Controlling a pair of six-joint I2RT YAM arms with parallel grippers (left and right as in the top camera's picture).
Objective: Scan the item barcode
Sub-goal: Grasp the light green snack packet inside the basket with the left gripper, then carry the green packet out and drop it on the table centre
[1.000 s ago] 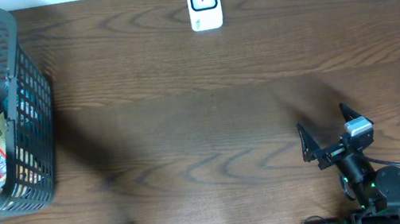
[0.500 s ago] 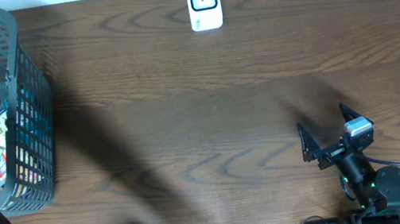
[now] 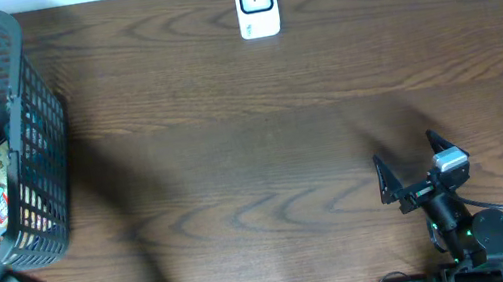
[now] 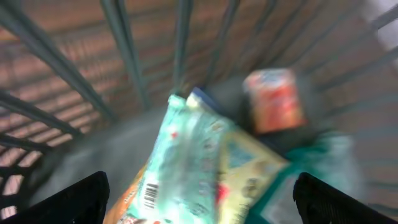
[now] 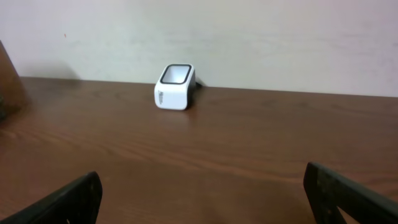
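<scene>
Snack packets (image 4: 186,162) inside grey basket (image 3: 37,114)

Mock shop checkout set up on a bench, wood-grain table (image 3: 261,139), white barcode scanner (image 3: 256,4) against a plain pale wall (image 5: 261,37), grey shopping basket (image 3: 31,120) of packaged snacks (image 4: 186,162).

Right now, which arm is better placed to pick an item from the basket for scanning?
Left. The left gripper hangs open in the basket, directly over the snack packets. The right gripper sits open across the table, far from them.
</scene>
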